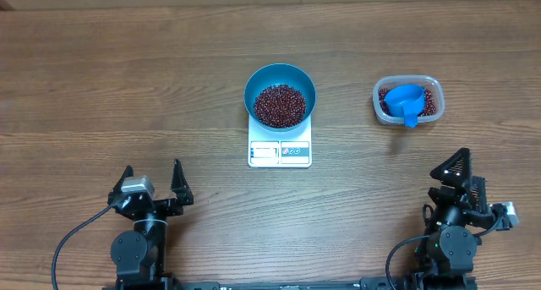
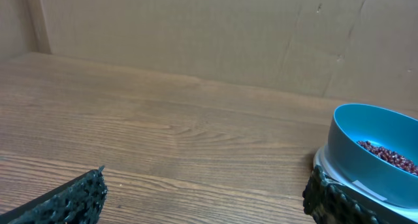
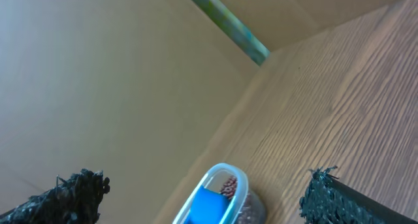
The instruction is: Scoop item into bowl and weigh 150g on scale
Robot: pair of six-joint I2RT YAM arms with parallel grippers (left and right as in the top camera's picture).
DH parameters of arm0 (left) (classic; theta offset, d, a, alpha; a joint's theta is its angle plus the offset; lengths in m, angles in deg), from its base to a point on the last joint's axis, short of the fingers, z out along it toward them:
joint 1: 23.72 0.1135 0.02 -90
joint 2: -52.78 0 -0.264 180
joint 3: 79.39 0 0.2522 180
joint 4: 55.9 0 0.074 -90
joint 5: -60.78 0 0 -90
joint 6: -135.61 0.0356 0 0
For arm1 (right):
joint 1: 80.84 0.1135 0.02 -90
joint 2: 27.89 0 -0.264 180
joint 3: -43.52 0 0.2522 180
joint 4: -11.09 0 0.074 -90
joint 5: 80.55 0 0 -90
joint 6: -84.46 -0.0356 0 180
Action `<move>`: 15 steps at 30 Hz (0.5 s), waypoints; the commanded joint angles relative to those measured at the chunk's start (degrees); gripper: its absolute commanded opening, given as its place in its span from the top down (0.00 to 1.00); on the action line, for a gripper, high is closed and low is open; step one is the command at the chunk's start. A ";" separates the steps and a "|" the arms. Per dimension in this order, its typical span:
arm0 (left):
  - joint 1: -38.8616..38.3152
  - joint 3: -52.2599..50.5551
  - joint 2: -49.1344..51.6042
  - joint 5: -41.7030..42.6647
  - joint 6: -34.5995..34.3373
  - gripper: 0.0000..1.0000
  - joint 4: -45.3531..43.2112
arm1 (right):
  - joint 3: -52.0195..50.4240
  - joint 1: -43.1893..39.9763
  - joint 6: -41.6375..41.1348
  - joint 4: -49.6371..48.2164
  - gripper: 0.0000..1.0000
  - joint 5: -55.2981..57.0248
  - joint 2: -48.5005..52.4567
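Well apart from the bowl [image 1: 280, 73], tub [image 1: 377, 94] holds scoop [image 1: 407, 100]; left claw [image 1: 152, 168] and right claw [image 1: 453, 165] released.

Open table [image 1: 342, 87] between bowl [image 1: 280, 73] and tub [image 1: 433, 81] seems wide enough to pass

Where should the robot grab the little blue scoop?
By its handle, I'd say. The scoop lies in the tub of beans, its cup among them, while the handle pokes over the near rim. Come from above with the open right gripper, which is nearest.
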 commanded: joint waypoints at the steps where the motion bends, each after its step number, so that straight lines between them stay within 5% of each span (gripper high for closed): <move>1: 0.31 -0.22 -0.50 0.48 0.09 0.01 0.09 | -0.59 -0.26 6.62 0.07 0.00 -0.02 -0.66; 10: 0.31 -0.22 -0.50 0.48 0.09 0.01 0.09 | -0.59 -0.26 11.19 -1.77 0.00 -3.32 -0.66; 15: 0.31 -0.22 -0.50 0.48 0.09 0.01 0.09 | -0.59 -0.26 29.07 -10.29 0.00 -12.61 -0.66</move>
